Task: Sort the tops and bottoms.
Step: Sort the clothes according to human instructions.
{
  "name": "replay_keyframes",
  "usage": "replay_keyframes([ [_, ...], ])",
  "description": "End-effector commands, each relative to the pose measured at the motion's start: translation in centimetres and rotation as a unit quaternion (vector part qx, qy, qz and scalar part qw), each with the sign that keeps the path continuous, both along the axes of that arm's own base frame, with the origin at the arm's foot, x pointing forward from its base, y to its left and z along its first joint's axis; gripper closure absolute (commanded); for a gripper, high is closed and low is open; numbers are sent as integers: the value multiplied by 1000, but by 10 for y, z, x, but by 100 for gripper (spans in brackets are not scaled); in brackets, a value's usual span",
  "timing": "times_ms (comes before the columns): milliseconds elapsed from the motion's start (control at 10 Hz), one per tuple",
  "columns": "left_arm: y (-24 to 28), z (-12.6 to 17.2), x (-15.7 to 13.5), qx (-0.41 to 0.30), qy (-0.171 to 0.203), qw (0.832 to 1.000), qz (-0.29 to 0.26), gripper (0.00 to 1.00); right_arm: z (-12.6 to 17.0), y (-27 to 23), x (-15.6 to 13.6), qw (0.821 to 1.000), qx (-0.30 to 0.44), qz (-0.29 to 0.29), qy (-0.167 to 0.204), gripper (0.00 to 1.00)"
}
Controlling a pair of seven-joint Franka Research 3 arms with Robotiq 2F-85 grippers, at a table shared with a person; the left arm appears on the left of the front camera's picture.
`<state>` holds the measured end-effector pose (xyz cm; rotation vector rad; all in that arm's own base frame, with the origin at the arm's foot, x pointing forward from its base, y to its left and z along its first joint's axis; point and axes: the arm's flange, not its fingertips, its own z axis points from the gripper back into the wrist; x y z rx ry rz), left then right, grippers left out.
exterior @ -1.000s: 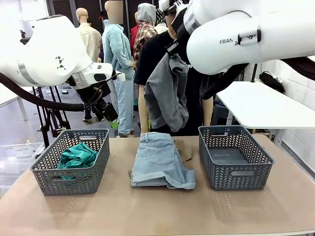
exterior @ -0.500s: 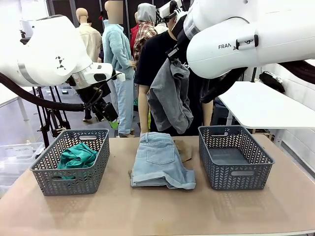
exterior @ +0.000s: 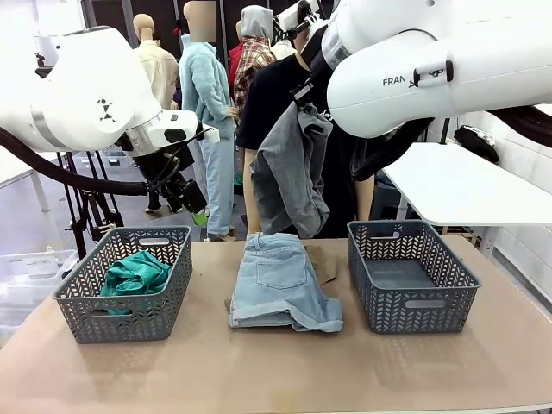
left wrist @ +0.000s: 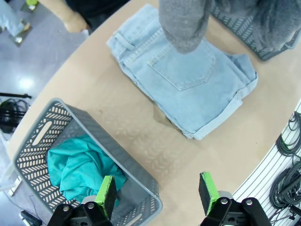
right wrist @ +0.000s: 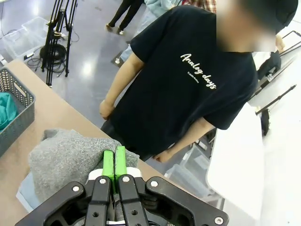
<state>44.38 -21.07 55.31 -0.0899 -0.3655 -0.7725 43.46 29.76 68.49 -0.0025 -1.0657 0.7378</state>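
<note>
The heather grey top hangs in the air above the far middle of the table, and my right gripper is shut on its upper edge. In the right wrist view the green pads are pressed together on the grey cloth. The denim shorts lie folded at the table's centre, pocket up, with a tan khaki garment peeking out beneath them. The teal green top lies bunched in the left basket. My left gripper is open high above the basket and shorts.
An empty grey basket stands at the right of the table. A person in a black T-shirt stands at the far edge, right behind the hanging grey top. A white table is at the back right.
The grey top has swayed slightly while hanging from my right gripper, its lower part now a little further left. The left arm, shorts and baskets have not moved.
</note>
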Motion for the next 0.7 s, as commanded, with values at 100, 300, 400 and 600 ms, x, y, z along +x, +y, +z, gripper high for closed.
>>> replay_keyframes([
  [100,2,1,0,4,-1,1000,-1,9,0,-4,-3,1000,13,0,2,100],
  [300,2,1,0,4,-1,1000,-1,9,0,-4,-3,1000,13,0,2,100],
  [400,2,1,0,4,-1,1000,-1,9,0,-4,-3,1000,13,0,2,100],
  [600,2,1,0,4,-1,1000,-1,9,0,-4,-3,1000,13,0,2,100],
])
